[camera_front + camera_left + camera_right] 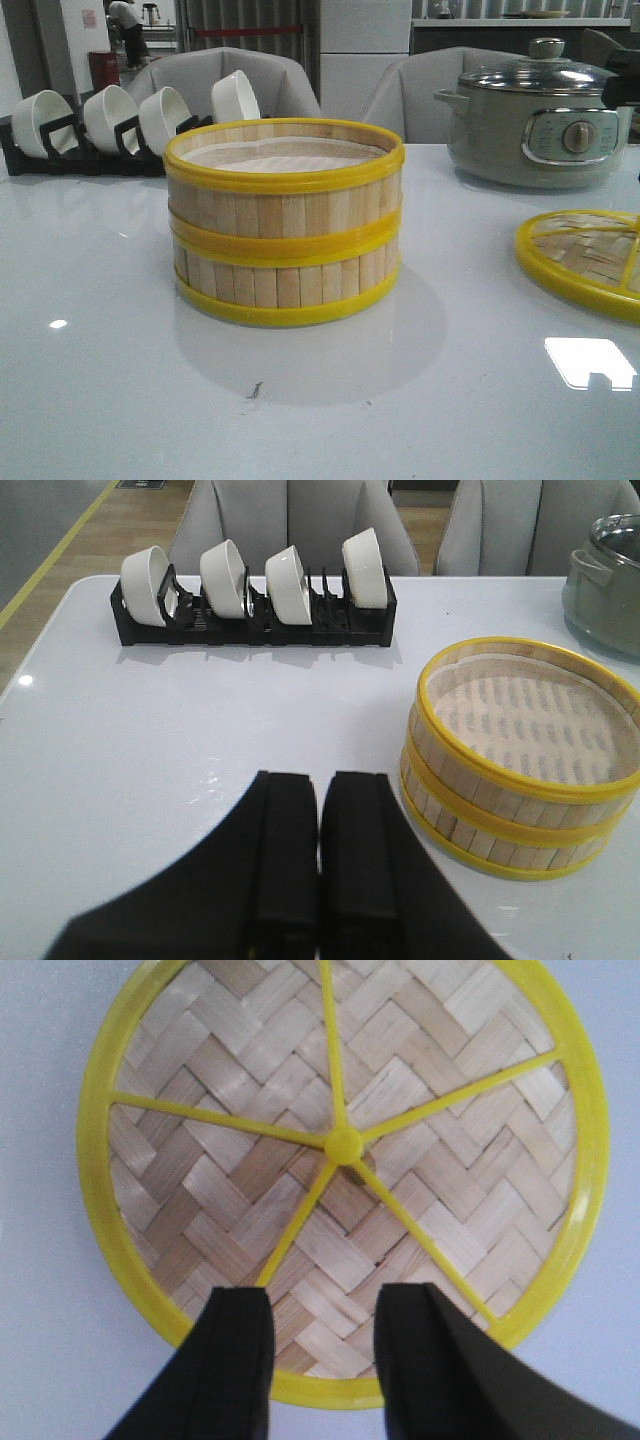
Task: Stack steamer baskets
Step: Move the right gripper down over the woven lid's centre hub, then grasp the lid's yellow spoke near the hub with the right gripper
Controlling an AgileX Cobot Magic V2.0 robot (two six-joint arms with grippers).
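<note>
Two steamer baskets stand stacked in the middle of the white table. The upper basket (pixel 285 165) sits squarely on the lower basket (pixel 285 280). The stack also shows in the left wrist view (pixel 520 760), with its whitish liner visible inside. My left gripper (pixel 320 780) is shut and empty, above the table beside the stack. My right gripper (pixel 322 1295) is open and empty, hovering over the near rim of a round woven bamboo lid (pixel 340 1150) with a yellow rim and spokes. Only part of the right gripper shows in the front view.
The woven lid (pixel 585 260) lies flat at the right edge of the table. A grey-green electric pot (pixel 535 125) with a glass lid stands at the back right. A black rack (pixel 85 150) with several white bowls stands at the back left, and also shows in the left wrist view (pixel 250 620).
</note>
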